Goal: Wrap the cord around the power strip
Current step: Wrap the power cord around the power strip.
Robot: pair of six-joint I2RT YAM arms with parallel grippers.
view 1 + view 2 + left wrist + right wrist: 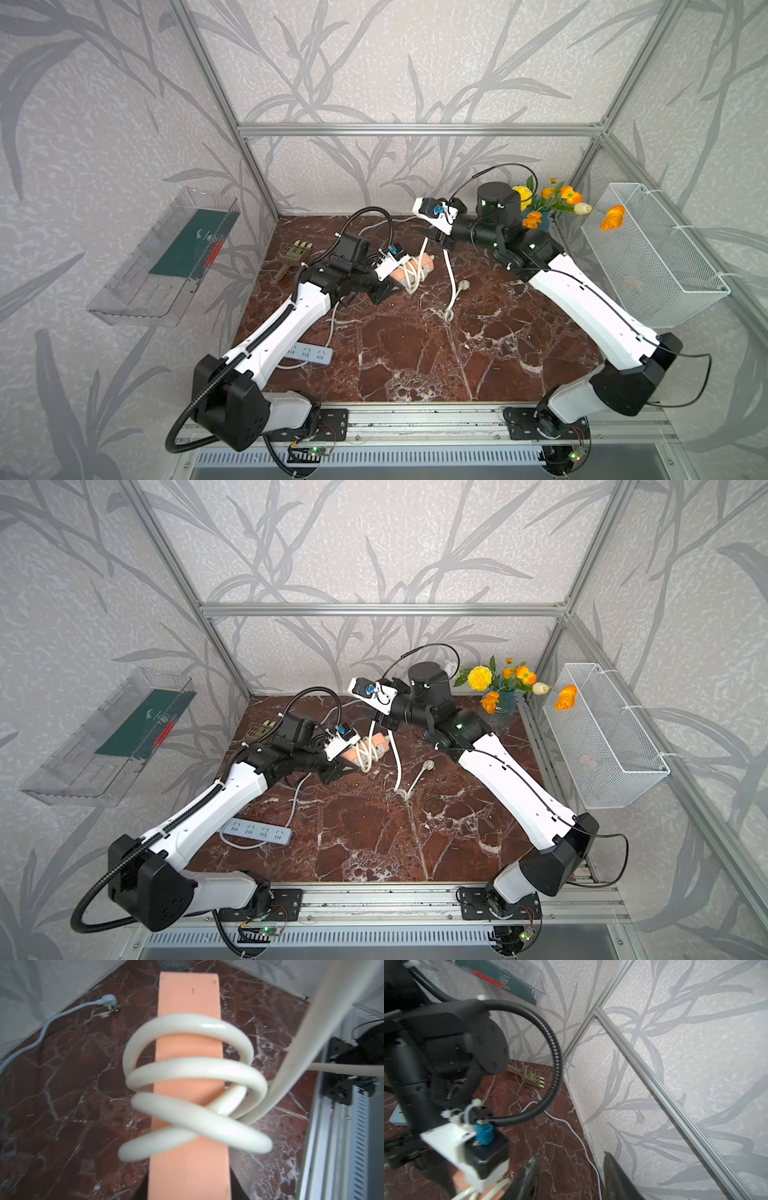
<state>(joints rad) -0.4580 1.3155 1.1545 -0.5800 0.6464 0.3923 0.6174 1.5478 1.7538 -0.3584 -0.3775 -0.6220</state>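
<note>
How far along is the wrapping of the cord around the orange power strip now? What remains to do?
Done: about three loops of the cord already circle the orange power strip.
In hand: the left gripper is shut on the strip's end. The cord rises to the right gripper, but whether its fingers clamp it is unclear.
Left: the loose tail and plug, lying on the table, must be wound on.

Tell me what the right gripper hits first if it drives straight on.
Probably the thin grey cable on the table by the wall, seen ahead of the right gripper; depth is unclear.
</note>
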